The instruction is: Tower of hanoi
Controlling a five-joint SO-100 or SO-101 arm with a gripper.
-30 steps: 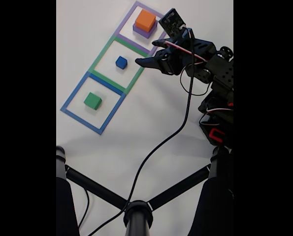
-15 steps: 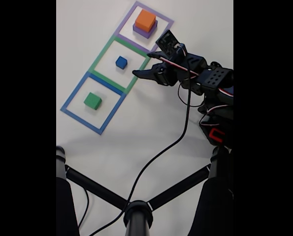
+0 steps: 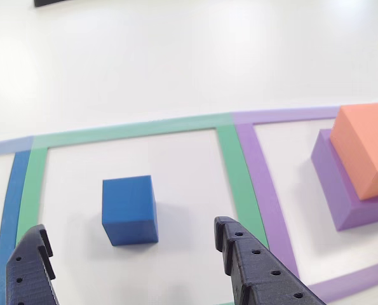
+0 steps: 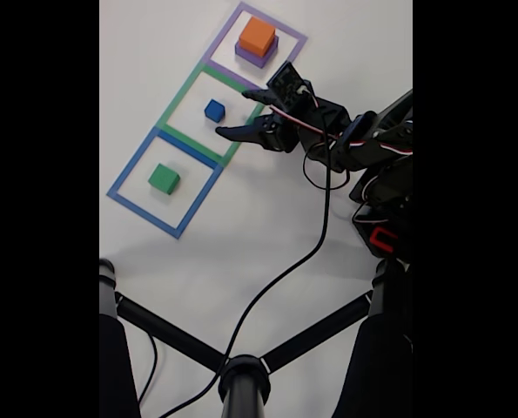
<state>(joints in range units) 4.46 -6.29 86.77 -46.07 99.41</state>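
**Gripper spread wide just short of the blue cube**

The black two-finger gripper [image 3: 133, 238] is seen spread apart and empty, fingertips low in the other view, one at each side of the small dark blue matte cube [image 3: 130, 210], not touching it. That cube is sat inside the flat green square outline [image 4: 208, 111] on the white table [image 4: 267, 218]. In the fixed view the gripper [image 4: 232, 113] is positioned just right of the blue cube [image 4: 214, 110]. The orange matte cube [image 4: 258, 36] is stacked on the larger purple matte cube [image 4: 246, 54] inside the purple square outline [image 4: 289, 35]. The green matte cube [image 4: 164, 178] is placed in the blue square outline [image 4: 145, 212].
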